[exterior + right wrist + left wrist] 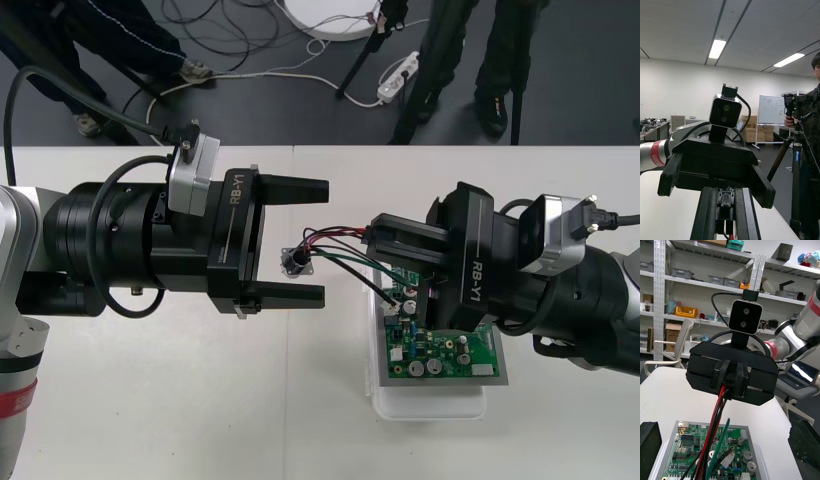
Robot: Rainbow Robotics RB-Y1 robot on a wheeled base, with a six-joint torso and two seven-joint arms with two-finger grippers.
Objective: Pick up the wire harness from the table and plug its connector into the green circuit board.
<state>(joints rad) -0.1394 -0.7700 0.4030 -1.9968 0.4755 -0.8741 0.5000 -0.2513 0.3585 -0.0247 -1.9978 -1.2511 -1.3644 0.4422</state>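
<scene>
1. Right gripper (726, 190): its own black fingers (707, 213) stand close together right at the wrist camera. They are clamped on the small black plug (725, 204) of the harness (330, 243).
2. From above, the right gripper comes in from the right with its body over the far part of the green board (452, 352). The tips are around the board's far left corner.
3. The plug is up between the fingers, not seated in the board.
4. The wires (717, 416) are red, black and green. In the left wrist view they drop from the right gripper's tips and pass over the board.
5. In the front view the wires run leftward from the right gripper to the round metal socket (297, 262).
6. The socket sits between the left gripper's two fingers in the front view, closer to the near one, and touches neither. I can't tell whether it rests on the table (150, 400) or hangs just off it.
7. Left gripper (326, 240): it comes in from the left with jaws wide apart, gripping nothing. Its tips face the right gripper's, with a small gap between them.
8. In the left wrist view its own fingers (649, 444) stand far apart on either side of the board.
9. The board sits on a white base (430, 412) on the table, right of centre.
</scene>
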